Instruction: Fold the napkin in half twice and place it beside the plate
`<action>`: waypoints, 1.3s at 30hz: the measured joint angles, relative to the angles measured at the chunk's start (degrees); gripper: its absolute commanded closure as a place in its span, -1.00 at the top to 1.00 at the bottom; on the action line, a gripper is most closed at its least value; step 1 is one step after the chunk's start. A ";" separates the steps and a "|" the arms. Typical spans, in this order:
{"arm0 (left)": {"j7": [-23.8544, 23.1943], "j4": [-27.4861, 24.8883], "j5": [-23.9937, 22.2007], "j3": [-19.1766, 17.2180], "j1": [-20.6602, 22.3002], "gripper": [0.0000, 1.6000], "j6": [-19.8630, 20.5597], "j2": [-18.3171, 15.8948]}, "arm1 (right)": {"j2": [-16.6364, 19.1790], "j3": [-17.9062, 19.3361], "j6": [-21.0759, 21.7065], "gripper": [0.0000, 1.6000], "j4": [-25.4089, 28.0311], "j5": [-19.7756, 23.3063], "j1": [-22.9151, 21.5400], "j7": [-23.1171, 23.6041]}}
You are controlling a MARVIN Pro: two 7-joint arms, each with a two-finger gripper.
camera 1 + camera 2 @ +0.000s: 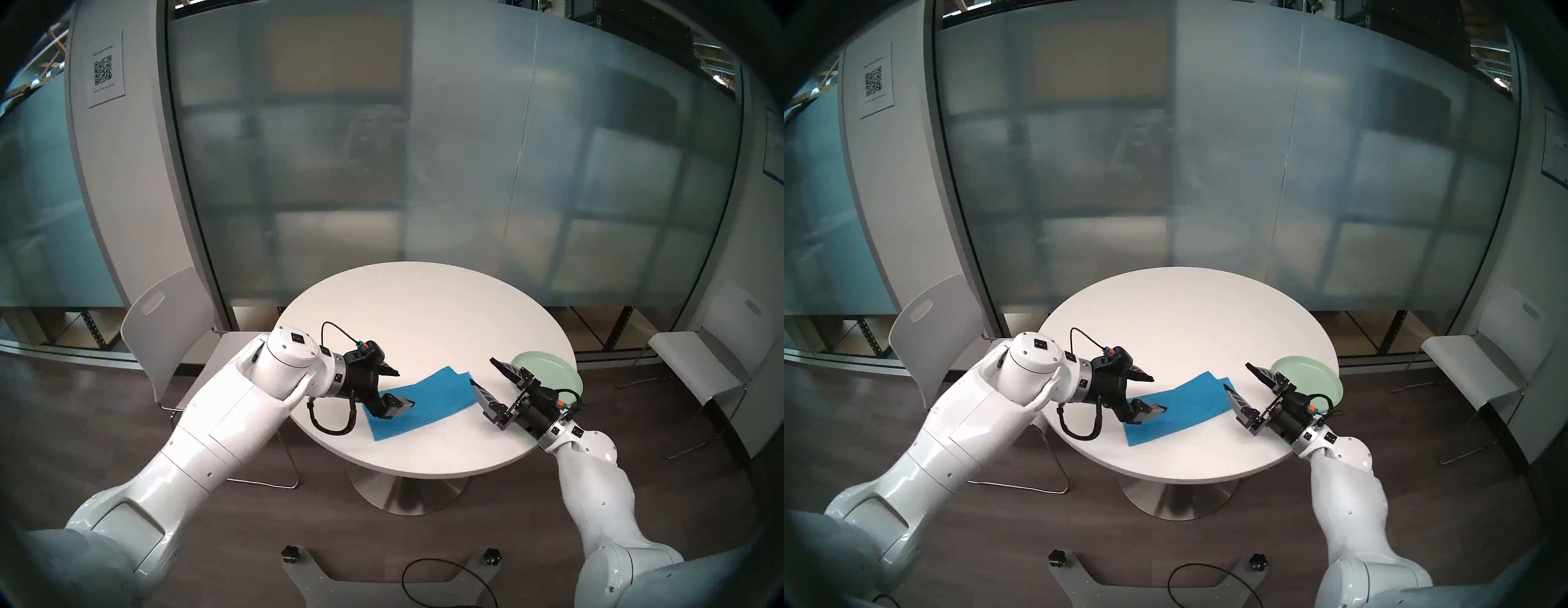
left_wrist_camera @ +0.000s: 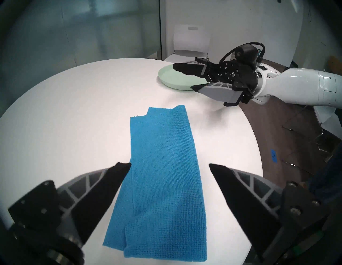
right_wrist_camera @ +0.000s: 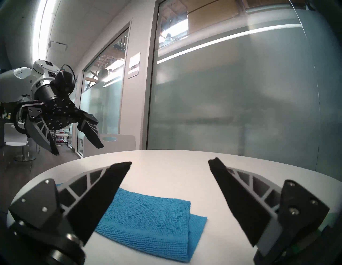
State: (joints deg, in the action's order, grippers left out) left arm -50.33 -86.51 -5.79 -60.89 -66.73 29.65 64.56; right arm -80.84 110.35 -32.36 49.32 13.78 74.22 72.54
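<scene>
Closest to the robot, the napkin (image 1: 422, 401) lies flat on the round white table (image 1: 424, 322), near its front edge. It's bright blue terry cloth, folded over once into a long strip, and the layers don't quite line up, so a lower corner sticks out at the end toward the plate.

The left gripper (image 1: 405, 388) hangs over the napkin's left end with its jaws spread wide and nothing in them. In the left wrist view both fingertips (image 2: 121, 169) straddle the strip, but whether the lower finger actually touches the cloth is hard to tell from the head views.

The right gripper (image 1: 483, 373) sits just off the napkin's right end, also wide open and empty, angled in toward the cloth.

Just past the napkin's right end is the pale mint-green plate (image 1: 551, 365), by the table's right edge. The right gripper and wrist cover part of it, so only its far portion and rim show.
</scene>
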 measured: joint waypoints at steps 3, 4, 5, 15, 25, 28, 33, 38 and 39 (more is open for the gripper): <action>0.21 0.01 0.00 -0.05 0.05 1.00 -0.01 0.03 | -0.50 0.27 0.38 1.00 2.23 0.49 1.11 0.38; 0.26 0.02 0.00 -0.07 0.06 1.00 -0.01 0.03 | -0.63 0.34 0.48 1.00 2.83 0.61 1.40 0.48; 0.28 0.02 0.00 -0.07 0.06 1.00 -0.01 0.03 | -0.70 0.37 0.53 1.00 3.13 0.68 1.55 0.53; 0.74 0.60 -0.01 -0.17 -0.01 1.00 -0.01 -0.05 | -1.95 1.07 1.61 1.00 9.43 2.01 4.47 1.56; 1.23 1.44 -0.01 -0.37 -0.10 1.00 -0.01 -0.66 | -3.74 2.11 2.49 1.00 16.54 3.64 6.84 2.33; 1.37 1.67 -0.01 -0.36 -0.12 1.00 -0.01 -0.81 | -4.52 2.47 2.89 1.00 19.46 4.24 7.73 2.69; 1.48 1.87 -0.01 -0.23 -0.17 1.00 -0.01 -0.92 | -5.45 3.00 3.43 1.00 22.62 4.91 9.00 2.99; 1.49 2.26 0.01 0.12 -0.45 1.00 0.00 -1.15 | -6.70 4.31 4.16 1.00 26.87 5.84 11.02 2.97; 1.49 2.31 0.01 0.15 -0.49 1.00 0.00 -1.18 | -6.85 4.49 4.24 1.00 27.35 5.95 11.26 2.89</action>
State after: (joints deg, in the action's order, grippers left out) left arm -48.83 -84.20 -5.78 -60.74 -67.21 29.65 63.38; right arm -87.69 114.85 -28.12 76.66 19.73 85.49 75.43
